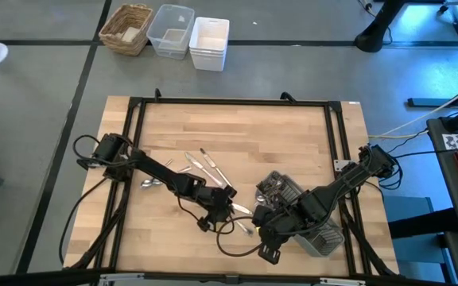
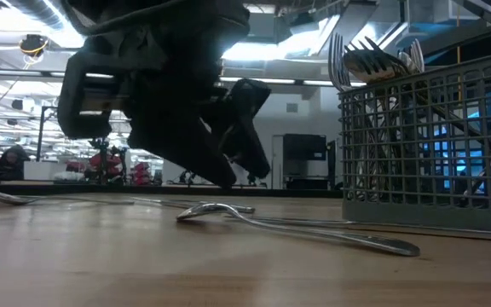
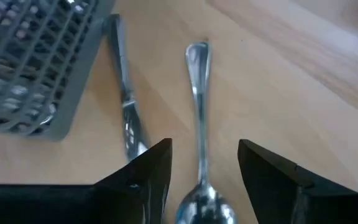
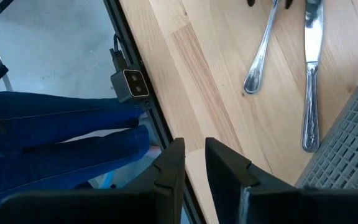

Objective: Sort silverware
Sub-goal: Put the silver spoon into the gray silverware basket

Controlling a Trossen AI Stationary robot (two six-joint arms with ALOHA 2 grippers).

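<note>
While seen from above, loose silverware (image 1: 205, 167) lies on the bench (image 1: 293, 135) beside the caddy (image 1: 324, 237). At the left wrist, the left hand (image 3: 204, 180), partly open and empty, straddles a spoon (image 3: 199, 112): judged light, stiff, slippery; best pinched mid-handle. At the right wrist, the right hand (image 4: 194, 162) is narrowly parted, empty.

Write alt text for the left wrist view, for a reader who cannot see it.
The left gripper hangs open over a spoon lying on the wooden table, its two dark fingers on either side of the handle. A table knife lies beside the spoon, next to the grey slatted caddy.
</note>
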